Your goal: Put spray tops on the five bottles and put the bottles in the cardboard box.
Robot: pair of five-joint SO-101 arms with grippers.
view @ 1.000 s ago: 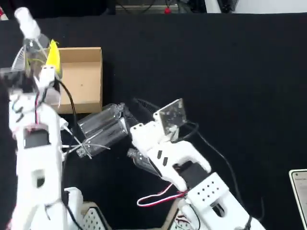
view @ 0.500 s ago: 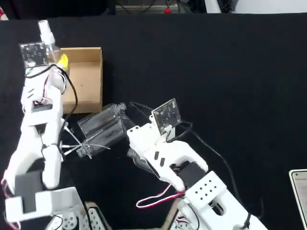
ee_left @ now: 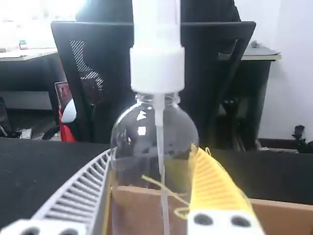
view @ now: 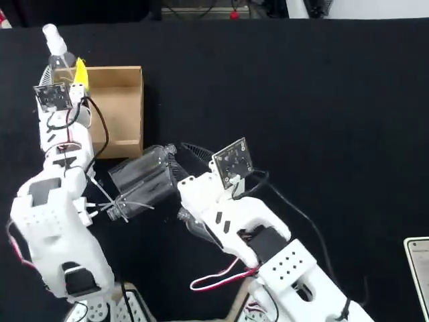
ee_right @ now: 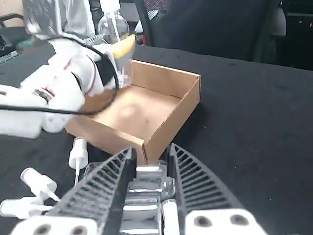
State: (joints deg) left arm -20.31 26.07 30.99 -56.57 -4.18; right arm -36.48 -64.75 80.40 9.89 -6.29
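Note:
My left gripper is shut on a clear bottle with a white spray top. It holds the bottle upright over the far-left corner of the cardboard box. Two clear bottles lie side by side on the table just in front of the box. My right gripper sits at their base end, its fingers parted and empty above them. Loose spray tops lie by the bottles' necks. Another bottle lies partly hidden under the right arm.
The black table stretches open to the right and back. A white object sits at the right edge. A red-and-white cable loops near the right arm's base. Office chairs stand beyond the table.
The left arm has swung and straightened, carrying its bottle a little toward the box's far-left corner. The right gripper edged slightly toward the lying bottles, then stayed still.

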